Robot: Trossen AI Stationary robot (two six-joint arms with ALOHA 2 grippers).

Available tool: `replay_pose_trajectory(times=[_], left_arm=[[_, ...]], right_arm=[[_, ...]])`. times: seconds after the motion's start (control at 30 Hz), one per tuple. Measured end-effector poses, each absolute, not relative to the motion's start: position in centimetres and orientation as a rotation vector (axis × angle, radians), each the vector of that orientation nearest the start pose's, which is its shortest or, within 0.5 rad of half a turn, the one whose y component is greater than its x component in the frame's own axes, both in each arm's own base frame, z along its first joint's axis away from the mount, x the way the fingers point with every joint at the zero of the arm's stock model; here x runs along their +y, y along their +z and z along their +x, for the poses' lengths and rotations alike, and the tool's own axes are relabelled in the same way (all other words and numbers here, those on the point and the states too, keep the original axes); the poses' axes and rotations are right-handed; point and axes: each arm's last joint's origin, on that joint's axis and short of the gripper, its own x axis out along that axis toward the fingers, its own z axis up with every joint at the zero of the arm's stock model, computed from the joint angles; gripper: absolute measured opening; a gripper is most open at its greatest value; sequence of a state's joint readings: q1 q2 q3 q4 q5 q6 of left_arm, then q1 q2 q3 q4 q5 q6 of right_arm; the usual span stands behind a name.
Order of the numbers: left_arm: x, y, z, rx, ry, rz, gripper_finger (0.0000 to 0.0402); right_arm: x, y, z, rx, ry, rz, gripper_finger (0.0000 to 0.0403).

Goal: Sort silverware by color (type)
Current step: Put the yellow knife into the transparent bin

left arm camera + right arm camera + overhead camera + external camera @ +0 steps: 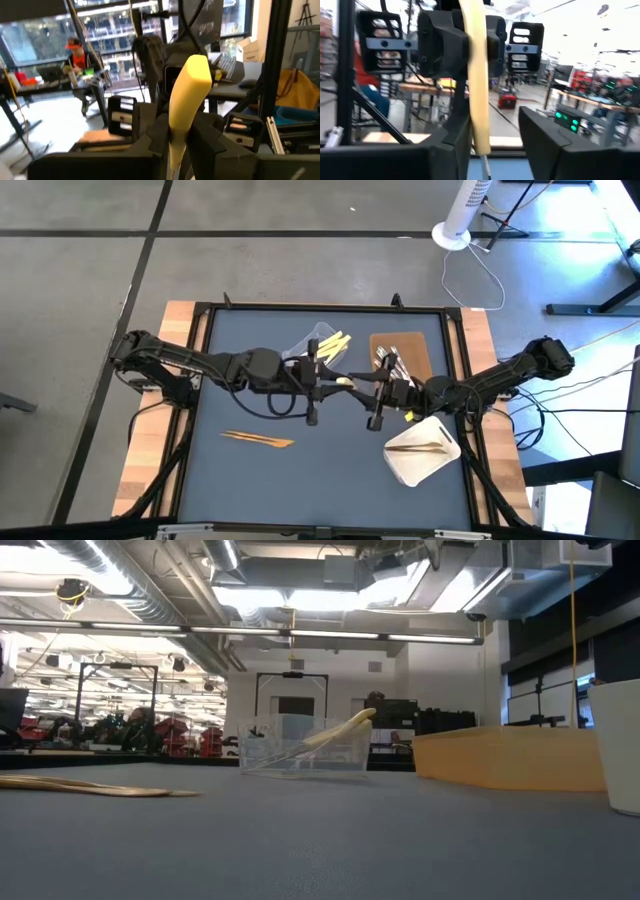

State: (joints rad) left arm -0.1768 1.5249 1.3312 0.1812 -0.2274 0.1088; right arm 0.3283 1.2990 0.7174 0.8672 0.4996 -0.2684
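Observation:
My left gripper (322, 382) and my right gripper (368, 390) face each other above the middle of the table, with one pale yellow utensil (345, 383) between them. The left gripper is shut on it. My right gripper (495, 145) is open, and the utensil's shaft (475, 85) runs between its fingers, close to one of them; I cannot tell whether they touch. More pale yellow utensils (335, 343) lean in the clear tub (312, 348). Silver ones (388, 361) lie on the brown tray (410, 345). Orange-brown ones lie in the white tray (422, 444) and on the table (257, 439). My left gripper pinches the pale yellow utensil's shaft (175, 142) between its two fingers (159, 137), coming level from the table's left side. The utensil stands upright across the fingers and is lifted clear of the table. Its broad free end (192, 75) sticks upward.
The tub (300, 745), brown tray (510, 755) and white tray (615, 740) stand along the far and right parts of the dark mat. Orange-brown utensils (80, 786) lie near the left front. A raised black frame (200, 380) borders the mat. People sit in the room beyond.

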Motion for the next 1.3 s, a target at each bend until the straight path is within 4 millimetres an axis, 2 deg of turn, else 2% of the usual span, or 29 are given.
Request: replay_pose_trajectory(times=[0.17,0.43,0.63,0.77,0.97,1.1,1.3], left_arm=[[-5.5,36.7,35.0,0.127,0.088,0.077,0.0044],[-3.9,34.7,34.7,0.328,0.229,0.021,0.0045],[-0.5,34.4,34.8,0.358,0.334,-0.024,0.0045],[2.6,34.2,34.7,0.375,0.403,-0.039,0.0045],[6.9,33.2,33.6,0.497,0.501,-0.067,0.0046],[8.5,32.4,32.8,0.575,0.493,-0.146,0.0046],[9.4,31.8,32.1,0.649,0.489,-0.177,0.0046]], right_arm=[[7.4,30.0,26.0,-0.171,-0.206,-0.179,0.0179],[6.6,30.0,23.5,0.034,-0.148,-0.17,0.0183],[5.9,29.6,21.7,0.176,-0.144,-0.159,0.0183],[5.8,29.2,21.3,0.227,-0.145,-0.144,0.0184],[5.8,28.5,21.1,0.297,-0.143,-0.173,0.0184],[5.8,28.5,21.1,0.303,-0.142,-0.176,0.0184],[5.8,28.4,21.1,0.306,-0.142,-0.177,0.0184]])
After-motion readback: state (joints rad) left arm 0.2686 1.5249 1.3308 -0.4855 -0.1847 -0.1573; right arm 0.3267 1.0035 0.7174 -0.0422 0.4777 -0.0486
